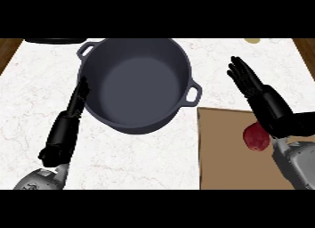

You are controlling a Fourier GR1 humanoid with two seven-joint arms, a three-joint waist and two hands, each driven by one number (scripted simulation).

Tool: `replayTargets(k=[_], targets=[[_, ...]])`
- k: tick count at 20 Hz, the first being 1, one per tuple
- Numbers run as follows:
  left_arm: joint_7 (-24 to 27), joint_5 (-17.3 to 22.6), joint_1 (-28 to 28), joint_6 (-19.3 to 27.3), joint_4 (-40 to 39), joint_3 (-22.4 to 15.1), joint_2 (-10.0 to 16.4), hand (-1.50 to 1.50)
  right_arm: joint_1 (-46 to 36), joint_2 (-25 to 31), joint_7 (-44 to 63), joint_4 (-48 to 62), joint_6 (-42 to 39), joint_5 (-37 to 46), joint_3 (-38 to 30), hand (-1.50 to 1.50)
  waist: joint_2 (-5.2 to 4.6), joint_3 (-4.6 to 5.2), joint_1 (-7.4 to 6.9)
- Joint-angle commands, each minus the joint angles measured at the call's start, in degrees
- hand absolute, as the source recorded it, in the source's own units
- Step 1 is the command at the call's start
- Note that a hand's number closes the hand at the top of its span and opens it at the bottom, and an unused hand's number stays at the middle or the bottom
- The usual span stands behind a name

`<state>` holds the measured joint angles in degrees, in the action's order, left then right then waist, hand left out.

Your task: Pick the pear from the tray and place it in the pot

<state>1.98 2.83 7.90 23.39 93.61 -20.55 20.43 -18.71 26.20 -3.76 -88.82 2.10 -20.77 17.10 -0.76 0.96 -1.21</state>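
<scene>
A dark grey pot (135, 84) with two loop handles stands on the white marble counter, nothing inside it. A reddish pear (255, 137) lies on the brown tray (222, 151) at the lower right. My right hand (262, 98) hovers just above and right of the pear with straight fingers pointing away, its wrist partly covering the fruit. On the other side, my left hand (73, 109) stretches flat along the pot's left wall, fingers straight, holding nothing.
A dark round object (52, 41) shows at the counter's far left edge, and a small pale yellow thing (252, 40) at the far right edge. Wooden floor flanks the counter on both sides. The tray runs out of view at the bottom.
</scene>
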Motion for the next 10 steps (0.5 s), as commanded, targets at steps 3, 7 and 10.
replayTargets(k=[3,7,10], targets=[[-6.33,6.15,0.49,-2.60,1.05,4.48,0.08,0.00,1.73,-1.74,-2.91,4.92,-9.00,-14.33,-9.04,-1.50,0.49,-1.09,0.90],[-8.20,8.38,-1.17,-2.58,-0.30,3.45,-1.93,0.00,-1.31,13.36,-3.40,5.50,-9.01,5.34,-4.93,-1.50,0.89,0.86,0.93],[-11.95,12.51,-2.41,-3.36,1.29,6.05,-1.55,0.00,8.75,3.13,-14.12,13.20,6.48,0.46,-16.48,-1.50,0.59,-1.17,2.99]])
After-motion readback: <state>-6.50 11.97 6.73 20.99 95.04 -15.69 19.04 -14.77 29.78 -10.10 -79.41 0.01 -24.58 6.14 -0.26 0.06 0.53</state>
